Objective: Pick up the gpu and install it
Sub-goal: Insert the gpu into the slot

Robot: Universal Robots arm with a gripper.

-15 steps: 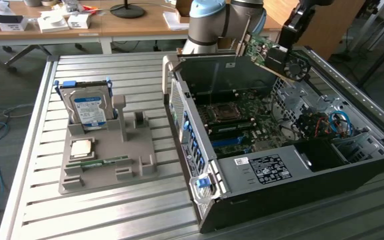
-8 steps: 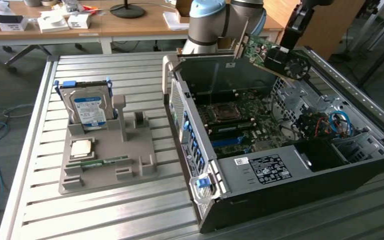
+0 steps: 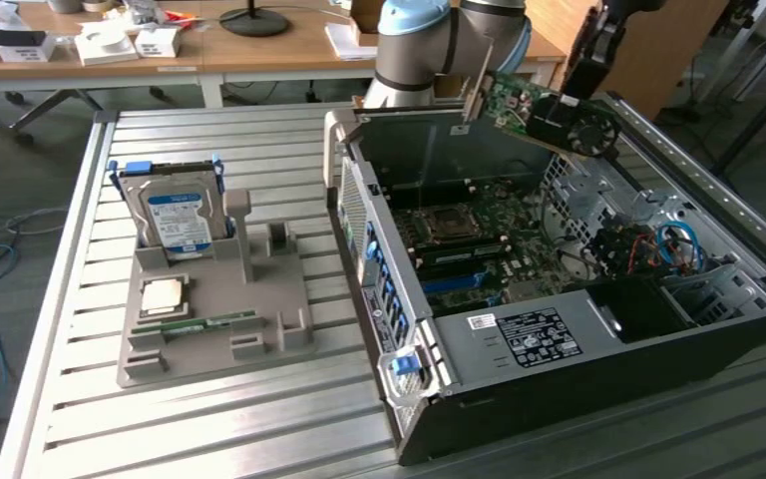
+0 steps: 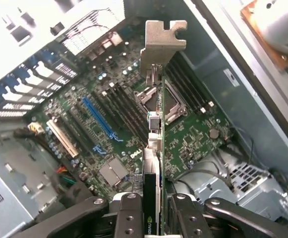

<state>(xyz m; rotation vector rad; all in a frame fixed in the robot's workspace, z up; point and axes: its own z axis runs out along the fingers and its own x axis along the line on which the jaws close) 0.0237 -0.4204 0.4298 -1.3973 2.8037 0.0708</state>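
The gpu (image 3: 533, 112), a green card with a black fan and a pale metal bracket, hangs tilted in the air over the back of the open computer case (image 3: 517, 344). My gripper (image 3: 570, 98) is shut on its upper edge. In the wrist view the gpu (image 4: 156, 129) runs edge-on away from my gripper (image 4: 152, 218), bracket end farthest out, with one finger (image 4: 129, 213) pressed on each side. Below it lies the motherboard (image 4: 193, 134), well apart from the card, with a blue expansion slot (image 4: 100, 119) and the processor socket.
A grey holder block (image 3: 270, 329) on the slatted metal table at the exterior view's left carries a silver hard drive (image 3: 177, 215), a processor chip (image 3: 164, 296) and a memory stick (image 3: 196, 322). Cables and drive cages crowd the case's right side (image 3: 662, 249). A wooden desk stands behind.
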